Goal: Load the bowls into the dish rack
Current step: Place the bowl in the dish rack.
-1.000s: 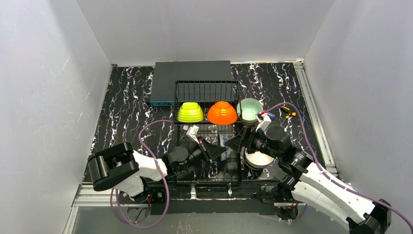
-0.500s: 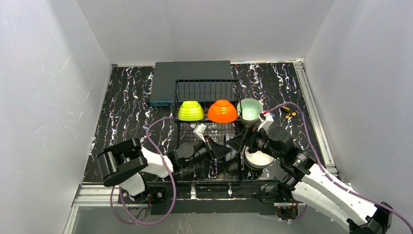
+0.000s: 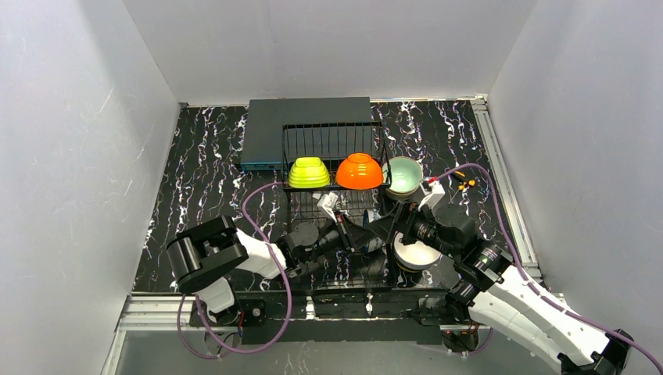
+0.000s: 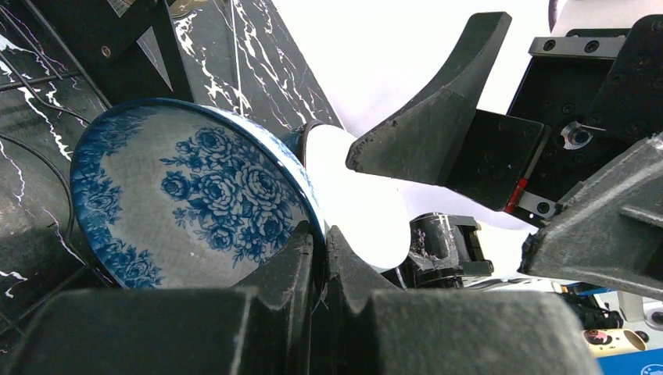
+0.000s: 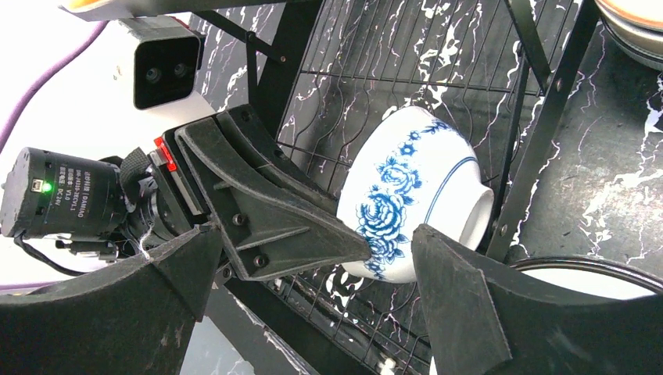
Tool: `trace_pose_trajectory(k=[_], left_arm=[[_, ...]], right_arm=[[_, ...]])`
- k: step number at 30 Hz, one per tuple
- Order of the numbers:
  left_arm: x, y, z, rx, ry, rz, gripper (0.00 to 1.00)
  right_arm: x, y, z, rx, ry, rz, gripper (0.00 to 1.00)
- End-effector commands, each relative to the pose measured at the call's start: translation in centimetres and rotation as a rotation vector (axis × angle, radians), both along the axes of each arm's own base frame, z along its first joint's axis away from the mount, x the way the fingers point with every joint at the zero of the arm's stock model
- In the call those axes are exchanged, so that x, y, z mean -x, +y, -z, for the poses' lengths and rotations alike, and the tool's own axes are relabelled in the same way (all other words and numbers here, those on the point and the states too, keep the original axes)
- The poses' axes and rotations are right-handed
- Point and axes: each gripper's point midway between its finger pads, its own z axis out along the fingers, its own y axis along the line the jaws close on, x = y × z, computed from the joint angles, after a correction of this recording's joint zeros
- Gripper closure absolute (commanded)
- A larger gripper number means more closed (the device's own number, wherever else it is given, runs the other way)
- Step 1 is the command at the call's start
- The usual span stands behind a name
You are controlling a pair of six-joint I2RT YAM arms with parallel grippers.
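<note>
Bowl [image 5: 406,195] pinched at rim by my left fingers [image 4: 281,266] over rack [image 5: 543,117]; right fingers [image 5: 461,297] spread wide, flanking it. Close right squarely on its body before left releases.

From above, the grippers' fingers hide only the middle of the blue-patterned bowl [image 5: 414,195].

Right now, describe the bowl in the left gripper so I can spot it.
Find the big black dish rack. Over its near half, the left gripper pinches a bowl. It is white with blue roses; the green bowl and orange bowl behind are plain.
</note>
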Motion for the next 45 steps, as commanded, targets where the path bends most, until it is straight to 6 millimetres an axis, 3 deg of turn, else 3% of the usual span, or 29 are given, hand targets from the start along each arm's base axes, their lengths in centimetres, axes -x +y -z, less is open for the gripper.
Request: trace_pose_trajectory(k=[1,10,16,31,45], left_arm=[[-0.5,-0.4,-5.2,0.16,-0.057,0.004,1.0],[2.6,0.5,-6.1,0.154,-0.128,0.065,1.0],[3.3,1.0,-6.2,0.155,-0.139,0.03,1.0],[6.8,-0.7,-4.4,0.115,-0.11,0.052,1.0],[7.3,-1.6,-2.7,0.09,-0.057,0.014,1.0]], right_arm=[[-0.6,0.0,-2.3,-0.032,-0.06,0.015,0.01],[-0.5,0.0,-1.9,-0.027,-0.052,0.013,0.01],[-0.5,0.1,-1.6,-0.03,-0.046,0.01,0.01],[-0.5,0.1,-1.8,-0.028,-0.049,0.009,0.01],[-0.4,0.1,-1.6,-0.025,-0.048,0.007,0.01]])
